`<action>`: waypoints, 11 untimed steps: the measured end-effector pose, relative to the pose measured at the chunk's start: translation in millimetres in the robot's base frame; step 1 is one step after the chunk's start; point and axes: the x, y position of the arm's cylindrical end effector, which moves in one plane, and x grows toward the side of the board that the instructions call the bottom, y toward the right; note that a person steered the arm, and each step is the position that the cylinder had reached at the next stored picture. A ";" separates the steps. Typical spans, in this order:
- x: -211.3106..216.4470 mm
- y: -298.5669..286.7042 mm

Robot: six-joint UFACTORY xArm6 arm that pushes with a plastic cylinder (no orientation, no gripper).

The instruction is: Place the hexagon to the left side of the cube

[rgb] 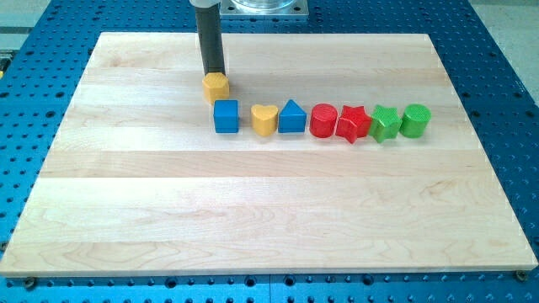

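A yellow hexagon block (216, 87) sits on the wooden board (253, 210), just above and slightly left of the blue cube (226, 116); the two look close or touching at a corner. My tip (216, 73) comes down right at the hexagon's top edge, touching or nearly touching it. The cube is the leftmost block of a row across the board's upper middle.
The row runs right from the cube: a yellow heart (264, 119), a blue triangle (291, 117), a red cylinder (323, 120), a red star (353, 124), a green star (385, 124), a green cylinder (415, 120). The arm's mount (263, 7) is at the view's top.
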 end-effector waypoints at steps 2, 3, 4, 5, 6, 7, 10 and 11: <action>21.8 24.1; 17.6 -6.9; -4.6 -8.5; 20.3 -14.9; 51.4 -16.3; 34.0 -20.4; 57.0 -57.2; 59.5 -50.5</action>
